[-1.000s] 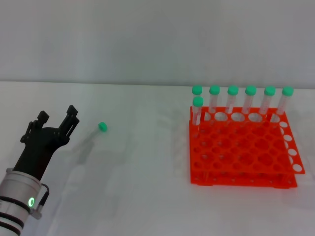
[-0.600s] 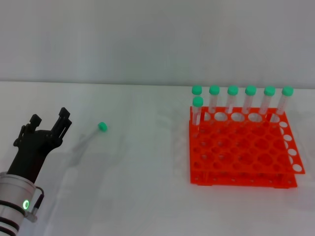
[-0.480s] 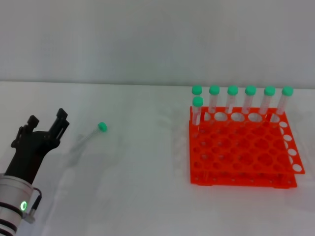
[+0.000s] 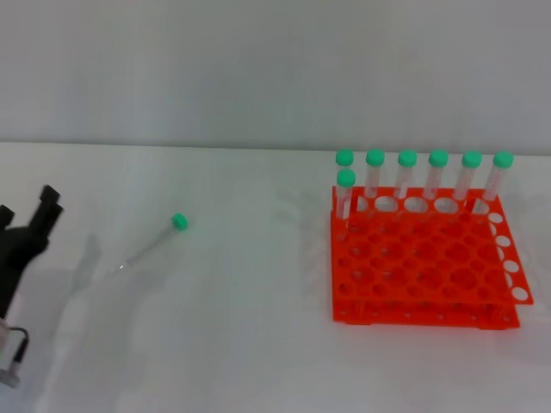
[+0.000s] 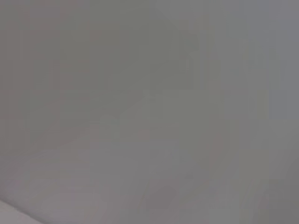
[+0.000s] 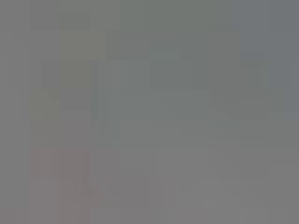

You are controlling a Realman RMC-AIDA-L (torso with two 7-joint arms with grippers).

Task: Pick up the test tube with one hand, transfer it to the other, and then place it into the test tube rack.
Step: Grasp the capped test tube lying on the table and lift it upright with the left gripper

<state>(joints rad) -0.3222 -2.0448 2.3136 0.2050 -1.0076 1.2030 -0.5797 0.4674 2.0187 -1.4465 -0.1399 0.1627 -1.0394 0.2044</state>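
Tube (image 4: 148, 242) lying loose on worktop (image 4: 232, 344), likely light, slick, prone to rolling; best pinched mid-barrel, below cap. Left claw (image 4: 21, 225) well apart from it, fingers spread, empty. Right claw out of sight.

White table (image 4: 241, 344), pale grey wall (image 4: 258, 69)

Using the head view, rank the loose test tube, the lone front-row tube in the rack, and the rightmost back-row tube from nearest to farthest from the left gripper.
From the left gripper at the view's left edge:
1. The loose test tube, lying on the table just to its right.
2. The lone front-row tube, at the rack's far-left corner.
3. The rightmost back-row tube, at the rack's far right corner.
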